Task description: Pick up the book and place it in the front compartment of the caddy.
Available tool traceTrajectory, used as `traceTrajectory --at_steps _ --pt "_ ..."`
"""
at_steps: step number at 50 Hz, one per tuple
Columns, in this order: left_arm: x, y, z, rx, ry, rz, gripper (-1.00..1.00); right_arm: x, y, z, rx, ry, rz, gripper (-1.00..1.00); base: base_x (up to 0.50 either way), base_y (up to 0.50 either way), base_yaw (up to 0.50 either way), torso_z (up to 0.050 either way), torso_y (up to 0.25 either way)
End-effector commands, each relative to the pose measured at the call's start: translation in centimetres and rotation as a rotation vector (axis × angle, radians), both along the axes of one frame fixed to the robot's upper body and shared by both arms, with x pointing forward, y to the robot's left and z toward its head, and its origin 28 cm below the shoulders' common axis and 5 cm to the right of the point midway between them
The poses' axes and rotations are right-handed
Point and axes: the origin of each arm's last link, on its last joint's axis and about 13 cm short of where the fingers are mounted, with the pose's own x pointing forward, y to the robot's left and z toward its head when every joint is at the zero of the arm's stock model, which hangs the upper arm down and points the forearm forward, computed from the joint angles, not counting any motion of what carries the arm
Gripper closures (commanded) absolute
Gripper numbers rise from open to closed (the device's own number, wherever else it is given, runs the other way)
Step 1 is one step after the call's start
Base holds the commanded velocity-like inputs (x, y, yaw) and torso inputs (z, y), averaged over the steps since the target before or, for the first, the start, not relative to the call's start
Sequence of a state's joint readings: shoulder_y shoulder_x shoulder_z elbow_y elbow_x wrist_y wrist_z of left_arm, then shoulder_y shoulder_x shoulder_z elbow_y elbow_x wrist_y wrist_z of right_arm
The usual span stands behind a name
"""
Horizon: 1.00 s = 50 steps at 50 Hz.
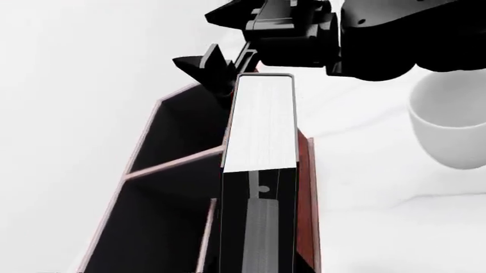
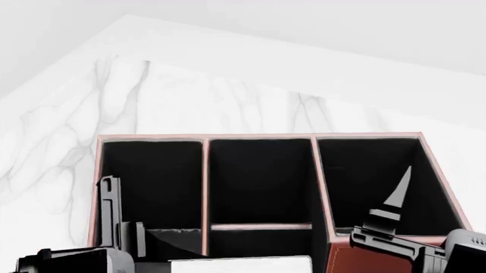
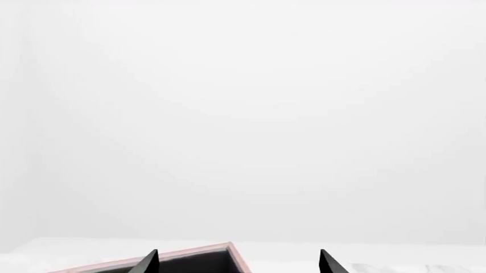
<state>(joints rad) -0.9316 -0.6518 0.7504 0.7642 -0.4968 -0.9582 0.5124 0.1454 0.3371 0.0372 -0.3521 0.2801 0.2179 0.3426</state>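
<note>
Book first: you see it in the left wrist view standing on edge, its white page-edge strip facing the camera and its black cover running down either side. It is held above the caddy, over the black-lined cells beside the reddish-brown long wall. In the head view only a white sliver of it shows at the near edge, just in front of the low cross divider of the middle column.

Your left gripper is clamped on the book, with a dark finger lying along the cover close to the camera. In the head view that same gripper shows as an upright black finger at the near left of the caddy.

Your right gripper has its two pointed fingertips spread apart, holding nothing, above a corner of the caddy. In the head view it sits over the near right corner, one tip rising in front of the right cell.

You can also see a white mug on the marble table, near the caddy's long wall.
</note>
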Motion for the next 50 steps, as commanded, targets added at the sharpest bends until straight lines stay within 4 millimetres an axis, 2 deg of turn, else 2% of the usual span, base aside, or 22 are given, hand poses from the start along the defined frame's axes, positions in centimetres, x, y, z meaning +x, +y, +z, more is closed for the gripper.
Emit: traceTrajectory --at_steps 1,15,27,36,40,50 --pt "2.3 0.2 2.1 -0.028 -0.132 0.061 1.00 0.1 -0.2 -0.1 0.002 0.002 -0.009 -1.00 0.00 0.00 0.00 0.000 0.000" --pt "4.4 0.1 3.5 -0.049 -0.276 0.058 1.00 0.2 -0.2 -0.1 0.000 0.004 -0.011 -1.00 0.00 0.00 0.00 0.000 0.001" --pt "6.4 -0.1 3.5 -0.037 -0.351 0.062 1.00 0.3 -0.2 -0.2 0.000 0.005 -0.014 -1.00 0.00 0.00 0.00 0.000 0.001" --pt "7.1 -0.6 2.3 -0.054 -0.368 0.028 1.00 0.3 -0.3 -0.1 0.001 0.003 -0.014 -1.00 0.00 0.00 0.00 0.002 0.001" --pt "7.6 -0.7 2.3 -0.079 -0.361 0.019 1.00 0.3 -0.3 -0.2 -0.002 0.002 -0.016 -1.00 0.00 0.00 0.00 0.000 0.003" --pt "9.4 -0.5 0.7 -0.072 -0.444 0.014 1.00 0.4 -0.3 -0.3 -0.003 0.003 -0.019 -1.00 0.00 0.00 0.00 0.000 0.001"
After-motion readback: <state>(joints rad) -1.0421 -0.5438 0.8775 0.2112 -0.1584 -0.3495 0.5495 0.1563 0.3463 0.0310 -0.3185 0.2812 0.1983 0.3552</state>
